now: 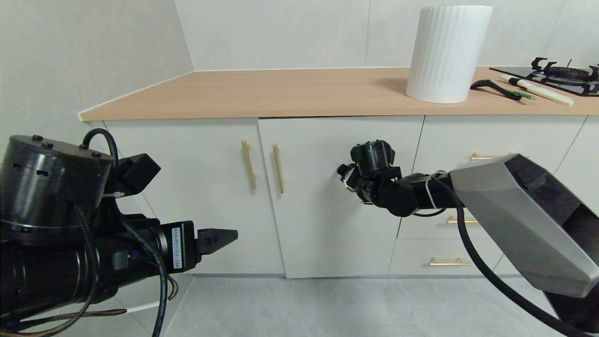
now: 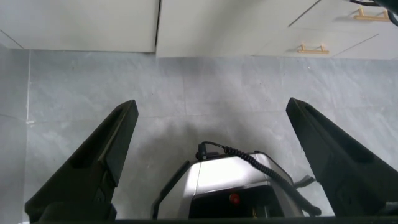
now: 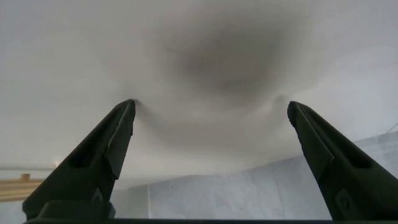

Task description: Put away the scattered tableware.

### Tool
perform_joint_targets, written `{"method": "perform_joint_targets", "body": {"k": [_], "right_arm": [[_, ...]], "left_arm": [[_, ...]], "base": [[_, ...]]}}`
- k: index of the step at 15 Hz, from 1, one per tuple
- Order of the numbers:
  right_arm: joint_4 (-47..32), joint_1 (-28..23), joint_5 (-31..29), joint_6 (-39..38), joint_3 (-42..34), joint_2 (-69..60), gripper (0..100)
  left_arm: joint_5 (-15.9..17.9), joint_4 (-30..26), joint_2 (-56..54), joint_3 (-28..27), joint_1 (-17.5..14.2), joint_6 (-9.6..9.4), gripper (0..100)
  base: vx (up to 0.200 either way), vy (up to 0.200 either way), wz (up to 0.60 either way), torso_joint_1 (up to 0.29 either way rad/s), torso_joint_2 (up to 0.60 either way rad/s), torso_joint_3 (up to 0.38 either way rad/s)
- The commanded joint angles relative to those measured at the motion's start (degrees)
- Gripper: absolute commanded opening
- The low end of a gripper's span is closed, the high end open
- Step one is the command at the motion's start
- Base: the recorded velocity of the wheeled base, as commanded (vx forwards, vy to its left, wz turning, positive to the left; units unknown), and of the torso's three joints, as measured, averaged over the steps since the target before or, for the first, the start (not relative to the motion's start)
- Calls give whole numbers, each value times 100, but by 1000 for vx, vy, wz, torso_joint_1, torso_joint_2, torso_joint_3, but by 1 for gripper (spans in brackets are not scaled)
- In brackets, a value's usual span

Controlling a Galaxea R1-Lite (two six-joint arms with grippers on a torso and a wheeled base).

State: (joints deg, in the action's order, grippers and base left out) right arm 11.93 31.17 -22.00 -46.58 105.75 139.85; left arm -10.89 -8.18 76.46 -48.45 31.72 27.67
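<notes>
1. Containers. A white ribbed cylindrical container [image 1: 447, 54] stands upright on the light wooden countertop [image 1: 281, 93]. Its rim reaches the top edge of the head view, so its contents cannot be determined.

2. Tableware. Two items lie flat on the countertop to the robot's right of the container: a black-handled utensil [image 1: 493, 87], close to the container's base, and a cream-coloured elongated utensil [image 1: 543, 92] just beyond it. The cream utensil lies along the front edge of the black gas hob [image 1: 564, 74].

3. View differences.
- The head view shows the countertop and the tableware.
- The left wrist view looks down on the grey tiled floor [image 2: 217, 87] and the lower edge of the cabinets.
- The right wrist view faces the white cabinet door [image 3: 211, 50] at close range, with a shadow cast on the panel.

4. End effectors.
- The left gripper [image 2: 211, 109] is released, fingers spread wide. It hangs low in front of the cabinets (above the floor).
- The right gripper [image 3: 211, 106] is also released and holds nothing. Its fingertips [image 3: 127, 106] are at the door surface, to the robot's right of the vertical gold bar handles [image 1: 278, 168].

5. Relative position. Both utensils are well apart from either gripper, higher up and to the robot's right.
</notes>
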Motion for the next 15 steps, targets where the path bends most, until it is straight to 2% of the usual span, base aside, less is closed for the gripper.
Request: {"method": "perform_joint_targets", "body": {"k": [1, 15], "right_arm": [[2, -15, -14, 9, 24, 42, 100], [-51, -76, -129, 17, 121, 16, 100]], "left_arm": [[-1, 1, 9, -7, 1, 1, 100], [-1, 1, 9, 2, 1, 1, 100]], "base": [[0, 0, 0, 0, 0, 0], [0, 0, 0, 0, 0, 0]]}}
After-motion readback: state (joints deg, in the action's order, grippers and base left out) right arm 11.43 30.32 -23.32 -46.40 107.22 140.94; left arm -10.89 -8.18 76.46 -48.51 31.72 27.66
